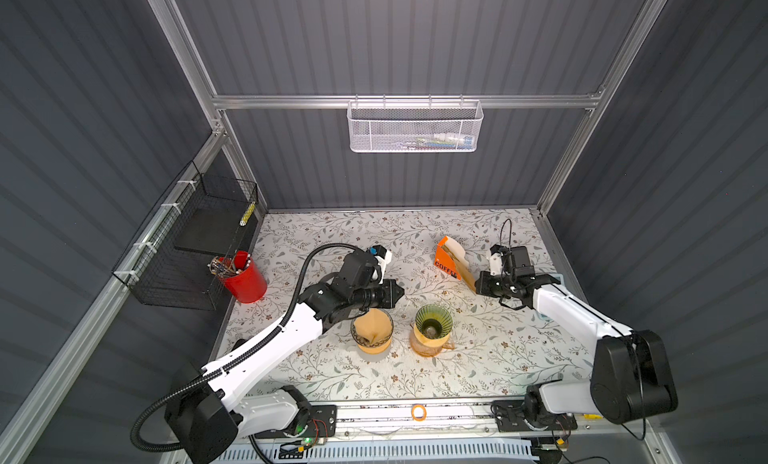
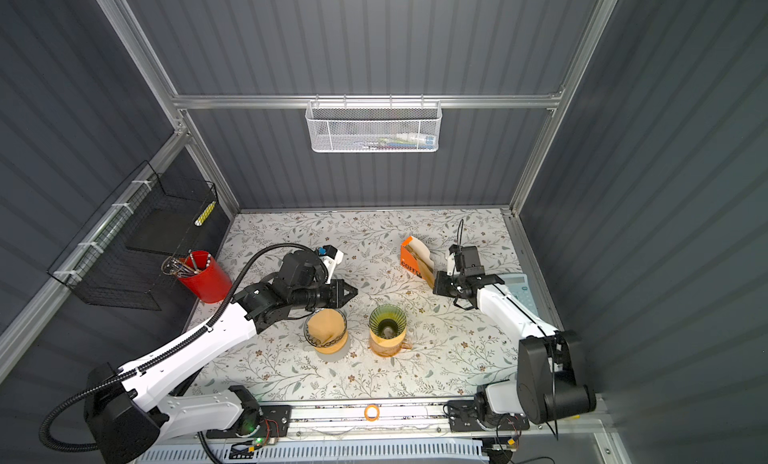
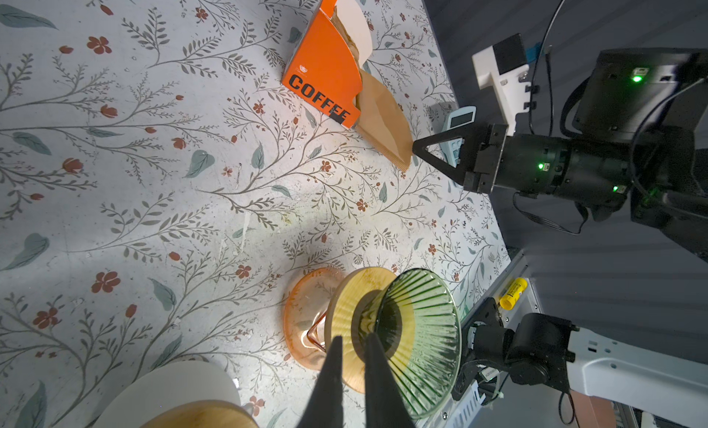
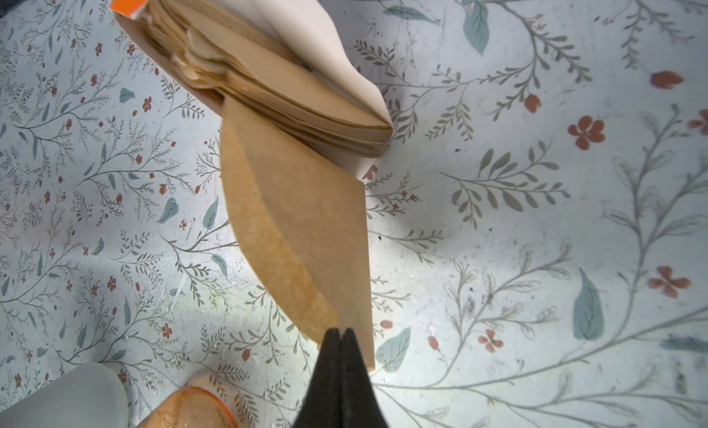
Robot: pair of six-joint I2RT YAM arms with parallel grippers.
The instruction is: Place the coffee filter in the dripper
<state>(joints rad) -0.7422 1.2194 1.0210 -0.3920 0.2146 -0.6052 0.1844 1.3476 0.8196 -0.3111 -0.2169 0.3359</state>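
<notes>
Right end effector (image 4: pixel 340 331) pinching one filter (image 4: pixel 299 234); two drippers (image 1: pixel 433 321) (image 1: pixel 372 331), one box (image 1: pixel 446 258)

Filter (image 4: pixel 299 234): brown paper, flat folded fan, single sheet drawn partly out of orange box (image 3: pixel 325 62) holding stack of same, right rear of table; near corner pinched between closed tips of right gripper (image 4: pixel 340 330)

Dripper (image 1: pixel 434 320): green ribbed glass cone, upright, empty, seated on wooden collar atop amber carafe (image 3: pixel 302 311), mid-table, well apart from filter
</notes>
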